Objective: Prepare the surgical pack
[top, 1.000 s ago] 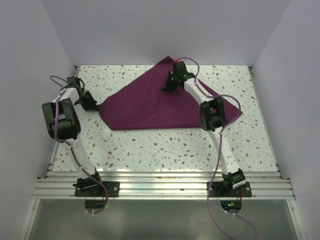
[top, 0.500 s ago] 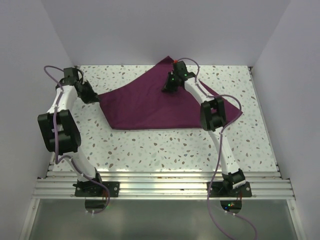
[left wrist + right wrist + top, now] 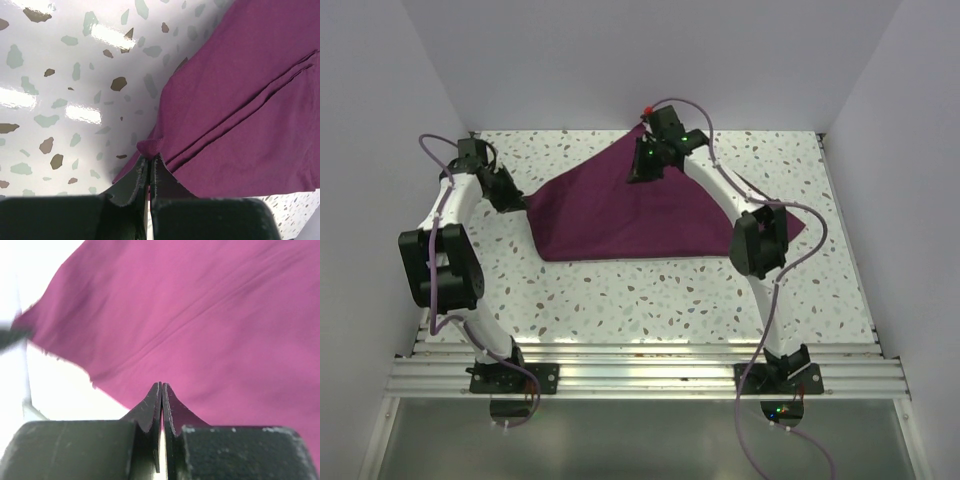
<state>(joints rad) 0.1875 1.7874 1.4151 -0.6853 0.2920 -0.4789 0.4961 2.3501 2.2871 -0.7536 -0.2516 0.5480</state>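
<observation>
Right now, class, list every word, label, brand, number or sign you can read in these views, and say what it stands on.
None: no readable text appears on the plum-purple fabric cloth or the speckled white terrazzo tabletop in any view.

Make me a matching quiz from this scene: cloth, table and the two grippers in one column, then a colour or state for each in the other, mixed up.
Column one:
1. cloth
2. table
3. left gripper
4. right gripper

Column two:
A. white with dark speckles
B. shut, pinching the cloth's left corner
C. plum-purple
D. shut, over the cloth's far end

Pairs: 1-C, 2-A, 3-B, 4-D
</observation>
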